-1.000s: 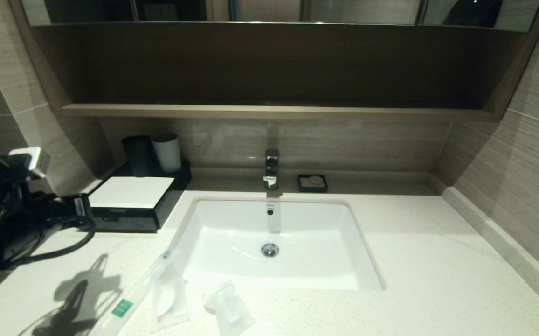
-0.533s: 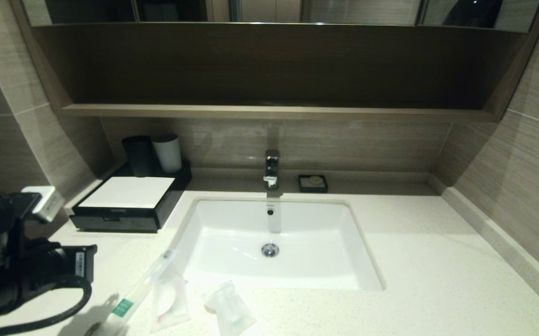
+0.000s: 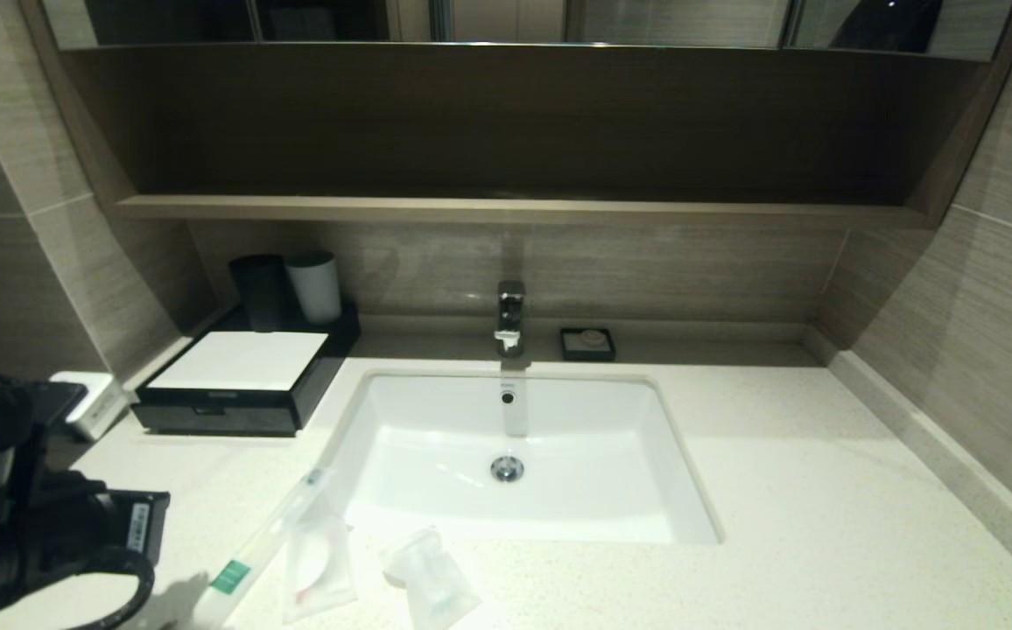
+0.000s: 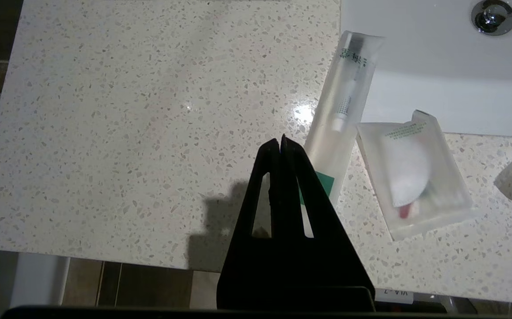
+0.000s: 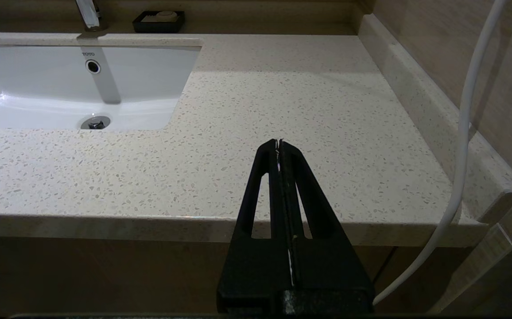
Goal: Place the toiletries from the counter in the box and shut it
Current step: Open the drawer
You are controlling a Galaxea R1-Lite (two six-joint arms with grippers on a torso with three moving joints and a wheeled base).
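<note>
With its fingers pressed together above the toothbrush packet (image 4: 340, 119), left gripper (image 4: 281, 141) must part them before descending. Right gripper (image 5: 279, 142), likewise closed, idles beyond the counter (image 5: 282, 102) edge.

A speckled pale stone tabletop (image 3: 821, 490) holds a white sink (image 3: 515, 455) with a chrome tap (image 3: 510, 315) at its far edge. Beige striped tile walls (image 3: 996, 262) close in the left, right and far sides. A dark wood shelf (image 3: 506, 208) runs across above, under mirrors (image 3: 672, 19). Light glares off the basin.
</note>
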